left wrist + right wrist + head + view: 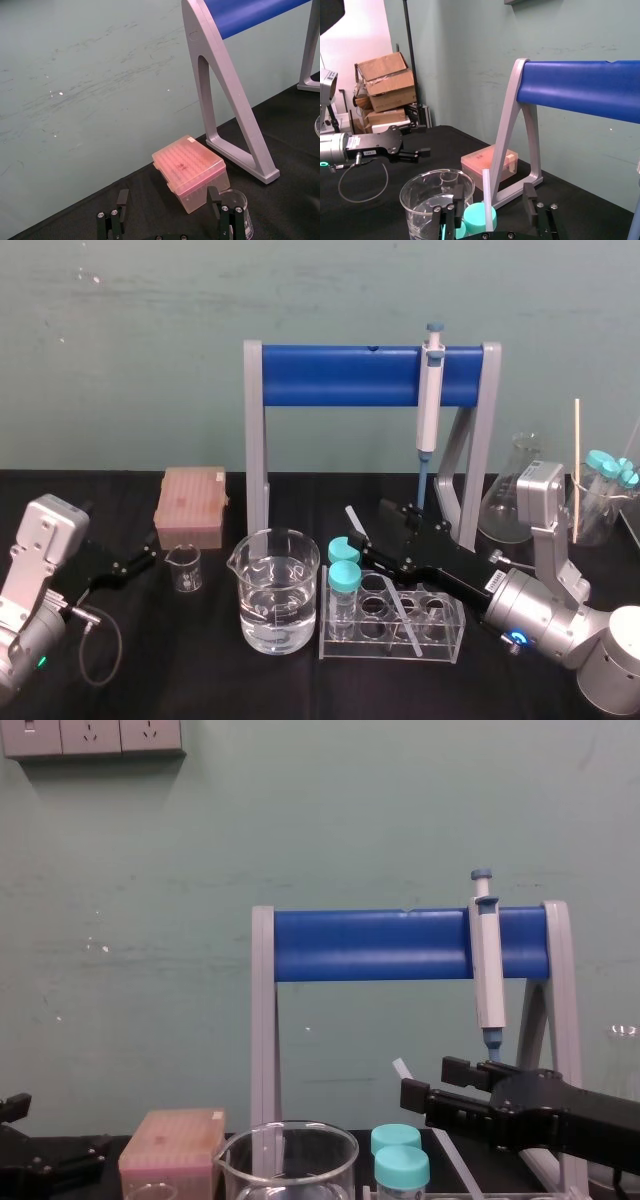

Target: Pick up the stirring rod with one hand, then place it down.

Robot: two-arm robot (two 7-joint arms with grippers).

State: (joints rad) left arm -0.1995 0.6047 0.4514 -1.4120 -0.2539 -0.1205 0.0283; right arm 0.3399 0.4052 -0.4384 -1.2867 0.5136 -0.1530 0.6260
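Observation:
The stirring rod is a thin whitish stick that leans tilted, its lower part lying across the clear tube rack and its upper end pointing up and left. My right gripper reaches in from the right at the rod's upper part. In the right wrist view the rod stands between the two black fingers of the gripper, with a gap on each side, so the jaws are open around it. My left gripper rests low at the left, open and holding nothing, near the small beaker.
A large beaker of water stands left of the rack, and two teal-capped tubes sit in it. Behind is the blue-barred stand with a hanging pipette. A pink tip box is at back left and flasks at back right.

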